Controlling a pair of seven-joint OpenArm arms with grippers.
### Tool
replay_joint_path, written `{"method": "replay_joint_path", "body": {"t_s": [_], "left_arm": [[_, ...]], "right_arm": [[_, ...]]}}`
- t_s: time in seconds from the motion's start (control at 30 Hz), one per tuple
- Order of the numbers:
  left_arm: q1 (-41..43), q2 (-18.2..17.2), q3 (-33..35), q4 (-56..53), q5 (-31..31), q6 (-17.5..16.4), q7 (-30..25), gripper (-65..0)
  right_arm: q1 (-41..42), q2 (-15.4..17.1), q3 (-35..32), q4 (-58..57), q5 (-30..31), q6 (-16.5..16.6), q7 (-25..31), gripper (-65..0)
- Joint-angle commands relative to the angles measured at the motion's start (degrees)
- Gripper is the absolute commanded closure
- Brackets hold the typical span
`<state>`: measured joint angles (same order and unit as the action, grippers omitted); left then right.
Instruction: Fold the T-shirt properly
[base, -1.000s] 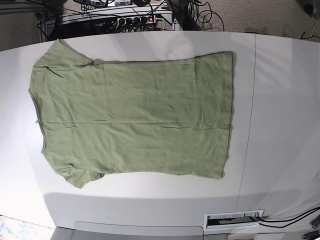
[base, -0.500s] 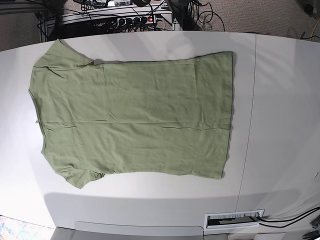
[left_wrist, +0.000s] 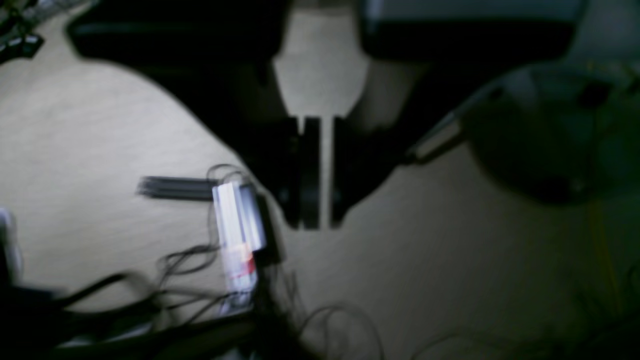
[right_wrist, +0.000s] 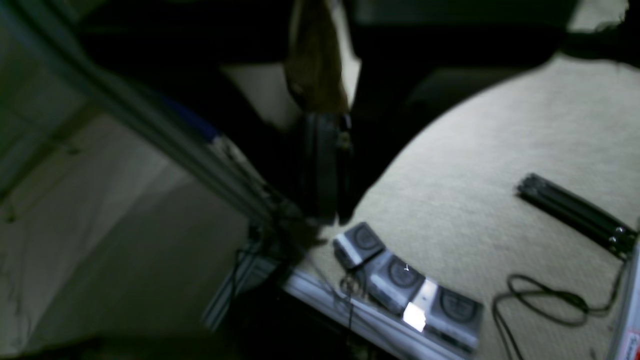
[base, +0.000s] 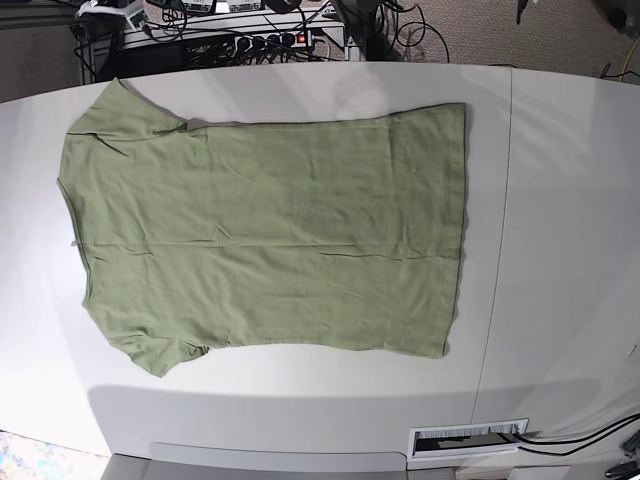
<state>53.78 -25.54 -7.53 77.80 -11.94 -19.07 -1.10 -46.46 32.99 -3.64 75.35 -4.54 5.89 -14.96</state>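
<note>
We see the plain olive-green thin cotton T-shirt (base: 265, 235) flat on the white table (base: 570, 250), long axis left to right, sleeves left, hem right. Neither arm is over it: right gripper (right_wrist: 325, 217) clenched empty, left gripper (left_wrist: 316, 222) slightly parted.

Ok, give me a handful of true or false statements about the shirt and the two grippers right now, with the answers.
1. The T-shirt lies spread flat on the white table. True.
2. The T-shirt is already folded in half. False: it is fully unfolded.
3. The right gripper holds the T-shirt. False: it is shut on nothing, over the floor.
4. Neither arm shows in the base view. False: a bit of each shows at the top edge.
5. The left gripper shows a narrow gap between its jaws. True.
</note>
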Motion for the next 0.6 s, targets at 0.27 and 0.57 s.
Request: {"method": "replay_joint_path", "body": {"t_s": [0.27, 0.57], "left_arm": [[11.2, -0.5, -4.7, 18.0, -2.5, -8.0, -0.9, -5.7], [14.2, -0.5, -4.7, 33.6, 7.8, -8.0, 1.4, -8.2]], "right_arm": [[-8.8, 7.8, 2.1, 16.6, -6.1, -0.4, -1.2, 0.0], [-12.9, 7.8, 8.0, 29.1, -7.1, -0.3, -6.0, 0.0]]}}
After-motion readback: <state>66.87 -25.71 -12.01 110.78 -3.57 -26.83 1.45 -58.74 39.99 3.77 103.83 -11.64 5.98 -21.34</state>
